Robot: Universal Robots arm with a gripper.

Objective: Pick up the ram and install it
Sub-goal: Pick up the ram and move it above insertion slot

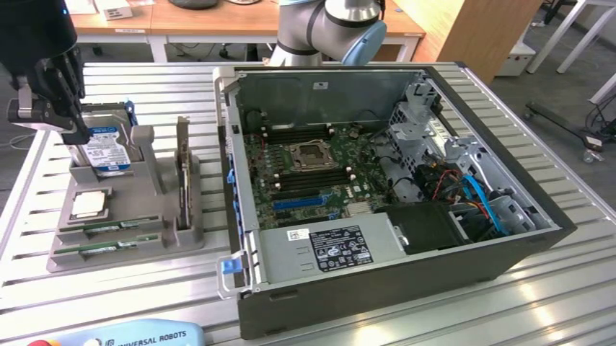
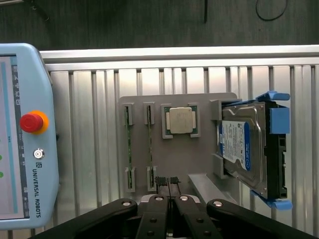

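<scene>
Wrist view shows slim green ram (image 2: 129,144) edge-on.

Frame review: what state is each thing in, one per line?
gripper: shut, empty, above the holder
ram sticks: both seated in holder slots
processor chip: flat in its recess
hard drive: on edge in holder
expansion card: upright in holder
computer case: lying open
</scene>
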